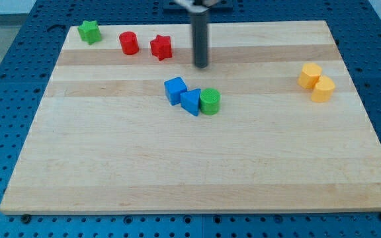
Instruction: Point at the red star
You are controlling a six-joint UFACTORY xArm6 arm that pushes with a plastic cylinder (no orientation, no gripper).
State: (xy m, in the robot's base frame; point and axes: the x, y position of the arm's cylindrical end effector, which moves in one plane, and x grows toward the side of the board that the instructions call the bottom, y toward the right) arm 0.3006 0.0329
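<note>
Red star: target item, lying at the far side of the board, left of centre, flat on the wood.

Pointing end: my tip is a bare rod end with no fingers to open or close, so nothing is grasped; it touches no block. It stands near the far edge, right of the red star and slightly nearer than it, with bare wood between the two.

Governing relation: the red star lies to the left of my tip and a little farther away. In my judgement a short slide leftward, angled slightly toward the far edge, would bring the tip up to it. No block lies in that path.

Neighbours of the target: red cylinder just beside the red star on its left, apart from it; green star farther left, at the far left corner.

Central group, nearer than my tip: blue cube, a second blue block of unclear shape, and green cylinder, packed closely in a row, seemingly touching.

Right side: two yellow blocks, side by side and touching, well apart from everything else.
</note>
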